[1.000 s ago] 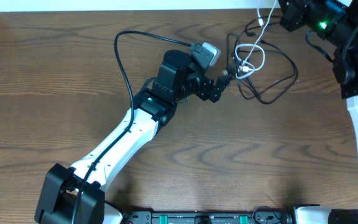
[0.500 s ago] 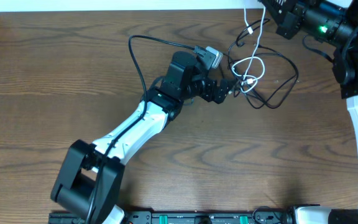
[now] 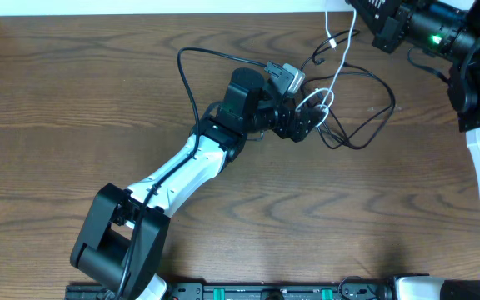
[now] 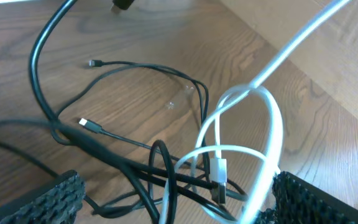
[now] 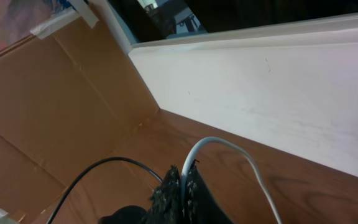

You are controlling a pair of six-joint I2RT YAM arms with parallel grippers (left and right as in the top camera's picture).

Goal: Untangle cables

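Item: white cable, looped through black cables; knot hanging above surface, directly ahead of left claw.
Left claw: fingers apart, straddling knot.
Right claw: beyond knot from left claw, clamped on white cable, strand taut.
Step, judged: drawing white loop free.
Next: left claw pins black strands; right hauls away.

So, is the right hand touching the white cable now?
Touching. The right wrist view shows the white cable coming out from between the closed fingers of the right hand, pinched there.
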